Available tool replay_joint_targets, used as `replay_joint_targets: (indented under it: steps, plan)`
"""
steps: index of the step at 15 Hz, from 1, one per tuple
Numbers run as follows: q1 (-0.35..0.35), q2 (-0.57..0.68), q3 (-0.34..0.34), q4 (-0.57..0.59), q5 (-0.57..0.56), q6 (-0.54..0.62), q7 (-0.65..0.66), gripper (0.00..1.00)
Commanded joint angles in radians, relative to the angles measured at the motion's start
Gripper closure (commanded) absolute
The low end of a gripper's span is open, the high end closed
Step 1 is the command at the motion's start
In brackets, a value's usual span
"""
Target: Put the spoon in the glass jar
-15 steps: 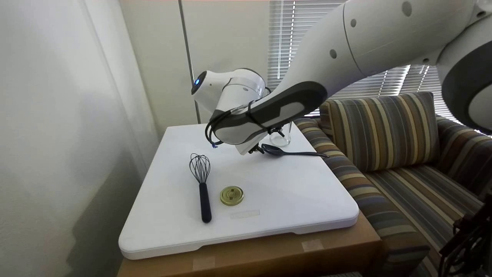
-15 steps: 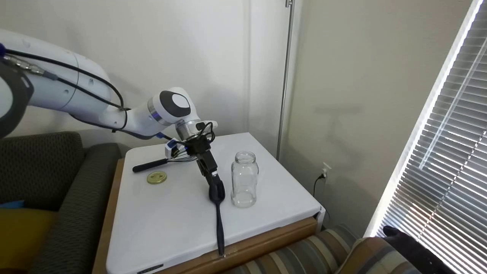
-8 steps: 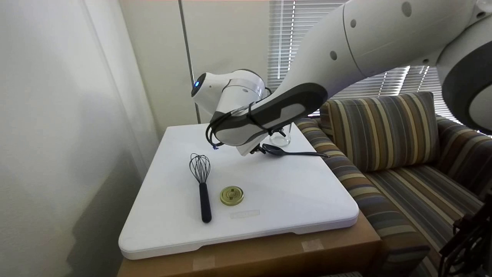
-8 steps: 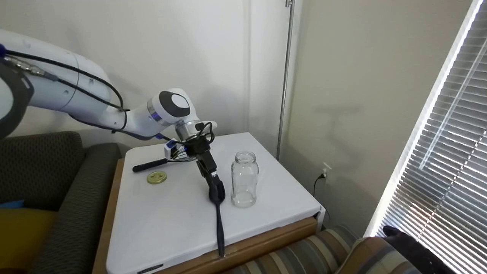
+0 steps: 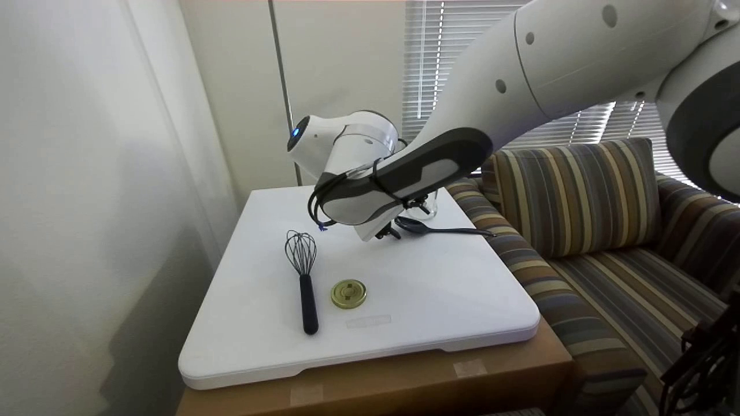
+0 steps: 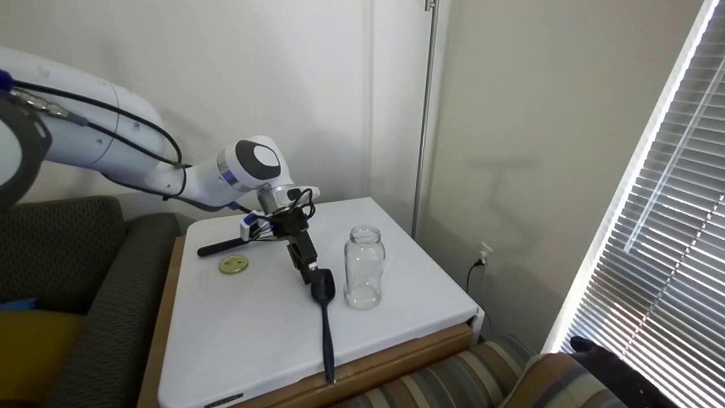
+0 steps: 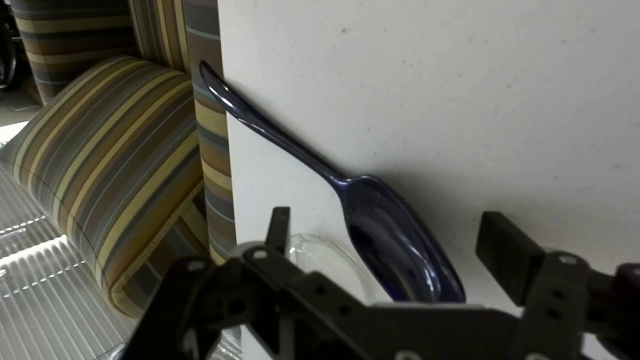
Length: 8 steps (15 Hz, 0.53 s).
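The claw (image 7: 386, 237) gapes wide, holding nothing. The spoon (image 7: 365, 205) lies on the table (image 6: 255, 328), bowl nearest and seen between the jaws, handle slanting away past the edge; the grasp likely turns on that slant. The jar (image 6: 364, 269) stands beside the bowl. Against 1 second earlier, the claw sits farther from the jar.

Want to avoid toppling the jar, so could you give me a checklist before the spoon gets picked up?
1. Fingers open: ok, spread apart.
2. Spoon free: ok, lying ungripped on the white tabletop.
3. Spoon wholly on the tabletop: not ok, its handle runs past the edge.
4. Jar upright, mouth open: ok.
5. Fingers clear of the jar: ok, a gap shows in an exterior view.
6. Fingers low enough to grip: cannot tell, their height is unclear.
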Motion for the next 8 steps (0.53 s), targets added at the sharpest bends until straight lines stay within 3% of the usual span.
replay_joint_targets:
  steps: [1,3,8]
  plan:
    - [-0.021,0.0,0.027,-0.01,-0.006,-0.003,-0.004,0.04]
    - [-0.024,0.0,0.026,-0.013,-0.007,0.001,-0.001,0.0]
    - [-0.026,0.0,0.026,-0.018,-0.013,0.032,0.005,0.02]
